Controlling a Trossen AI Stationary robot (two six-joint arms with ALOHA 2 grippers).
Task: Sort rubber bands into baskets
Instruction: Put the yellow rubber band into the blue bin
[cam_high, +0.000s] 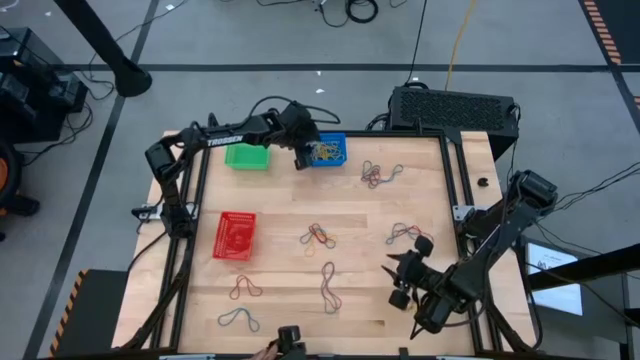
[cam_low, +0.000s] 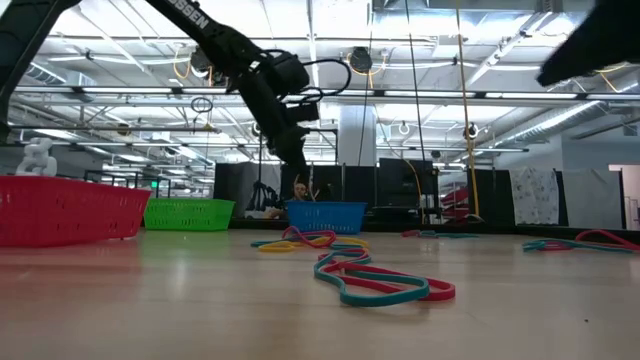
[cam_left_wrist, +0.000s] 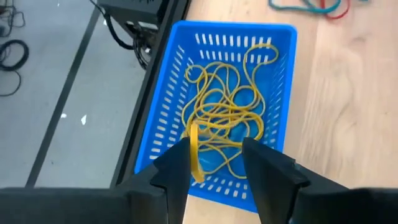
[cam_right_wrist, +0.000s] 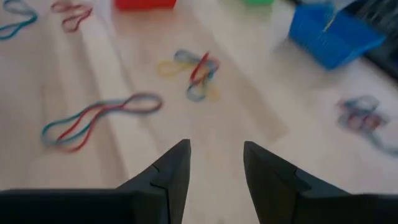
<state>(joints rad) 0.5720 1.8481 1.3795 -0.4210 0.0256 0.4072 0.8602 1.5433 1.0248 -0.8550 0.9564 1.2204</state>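
Note:
My left gripper (cam_left_wrist: 214, 146) stands open over the left end of the blue basket (cam_left_wrist: 168, 112), which holds a tangle of yellow rubber bands (cam_left_wrist: 227, 112). One yellow band (cam_left_wrist: 194, 155) hangs upright beside the inner face of one finger. My right gripper (cam_right_wrist: 216, 149) is open with nothing between its fingers. It is above the table's near right part (cam_high: 397, 275) and points toward loose mixed-colour bands (cam_right_wrist: 196, 68). The green basket (cam_high: 247, 156) sits left of the blue one (cam_high: 335, 155). The red basket (cam_high: 235, 236) sits nearer, at the left. My left gripper has a yellow band (cam_left_wrist: 193, 140) right against the inner face of one finger (cam_left_wrist: 180, 155), with its lower end over the basket's left wall. Whether the band touches that finger or is falling free, I cannot tell. The other finger is clear of it.
Several clusters of red, blue-grey and yellow bands lie across the table (cam_high: 380, 175) (cam_high: 318, 236) (cam_high: 405, 235) (cam_high: 328, 285) (cam_high: 245, 288) (cam_high: 238, 320). A black box (cam_high: 450, 105) stands past the far edge. Dark frame rails (cam_high: 455, 180) run along the table's sides.

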